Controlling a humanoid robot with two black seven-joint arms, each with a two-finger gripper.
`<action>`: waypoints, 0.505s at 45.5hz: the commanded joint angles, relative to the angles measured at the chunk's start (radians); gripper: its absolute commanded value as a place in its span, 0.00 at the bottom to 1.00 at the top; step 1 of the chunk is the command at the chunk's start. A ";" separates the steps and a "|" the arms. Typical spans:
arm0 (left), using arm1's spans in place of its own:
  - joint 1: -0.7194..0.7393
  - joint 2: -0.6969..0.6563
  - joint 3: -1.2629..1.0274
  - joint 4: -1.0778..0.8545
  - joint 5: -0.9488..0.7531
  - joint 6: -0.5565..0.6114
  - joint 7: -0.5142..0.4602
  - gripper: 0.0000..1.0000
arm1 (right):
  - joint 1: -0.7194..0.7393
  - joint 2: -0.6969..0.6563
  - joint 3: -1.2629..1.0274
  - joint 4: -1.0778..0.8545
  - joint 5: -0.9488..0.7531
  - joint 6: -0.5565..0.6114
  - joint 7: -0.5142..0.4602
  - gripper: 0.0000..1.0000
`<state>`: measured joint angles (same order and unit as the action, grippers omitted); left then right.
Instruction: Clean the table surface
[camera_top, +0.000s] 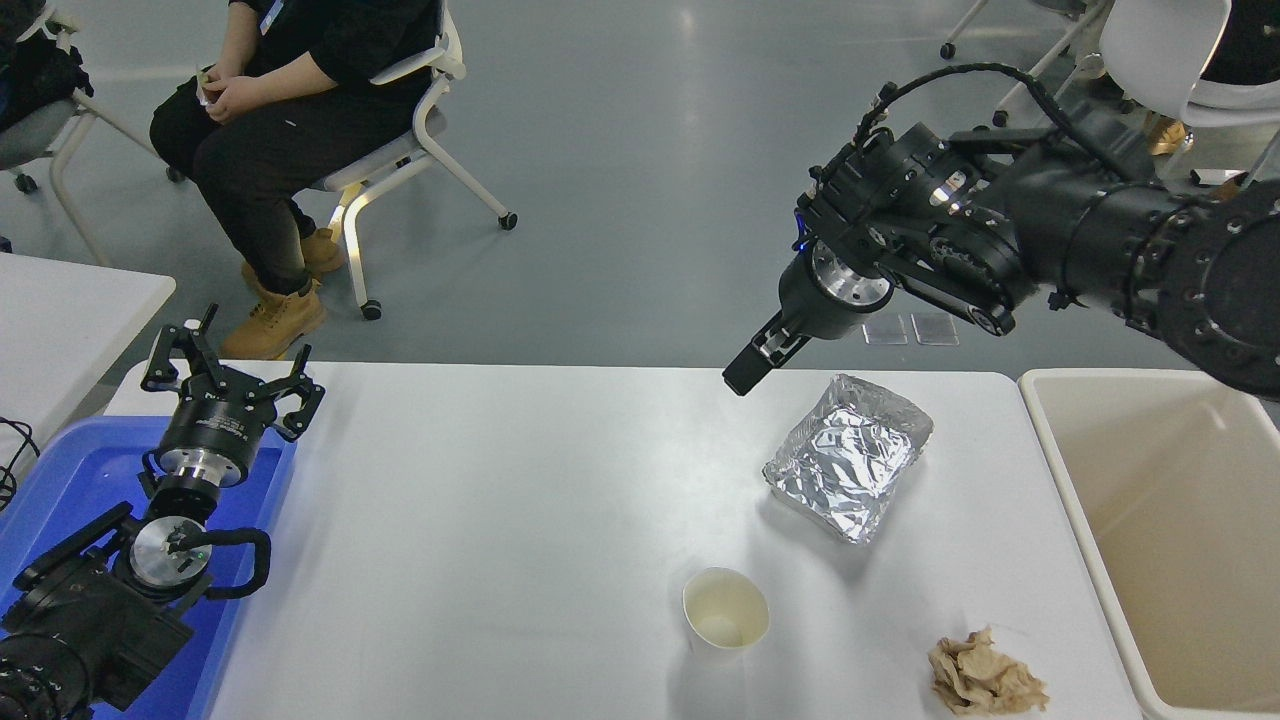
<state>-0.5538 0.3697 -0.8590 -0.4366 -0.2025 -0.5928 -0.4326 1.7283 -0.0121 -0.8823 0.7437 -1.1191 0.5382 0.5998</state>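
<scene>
I'm seeing my right end effector (745, 376), empty, fingers seemingly together, hovering beside the foil tray (850, 458), with paper cup (726, 612) and crumpled napkin (985, 678) sitting on the table (500, 520).

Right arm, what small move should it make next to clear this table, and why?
Probably lower the right gripper toward the foil tray. It hangs above the table's far edge, just left of the tray and holding nothing, with the tray nearer than the cup or the crumpled paper. The beige bin waits at the right. The left gripper is parked over the blue bin.
</scene>
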 joint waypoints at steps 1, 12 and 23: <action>0.000 0.000 0.000 0.001 0.000 -0.001 0.000 1.00 | 0.019 -0.054 -0.006 0.209 -0.008 0.009 0.000 0.98; 0.000 0.000 0.000 0.001 0.000 -0.001 0.000 1.00 | 0.002 -0.081 0.060 0.272 -0.008 0.009 0.000 0.98; 0.000 0.000 0.000 0.001 0.000 -0.001 0.000 1.00 | -0.072 -0.034 0.118 0.261 -0.005 0.002 0.000 0.98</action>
<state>-0.5538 0.3697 -0.8590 -0.4363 -0.2025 -0.5923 -0.4326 1.7104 -0.0736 -0.8202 0.9865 -1.1261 0.5463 0.6000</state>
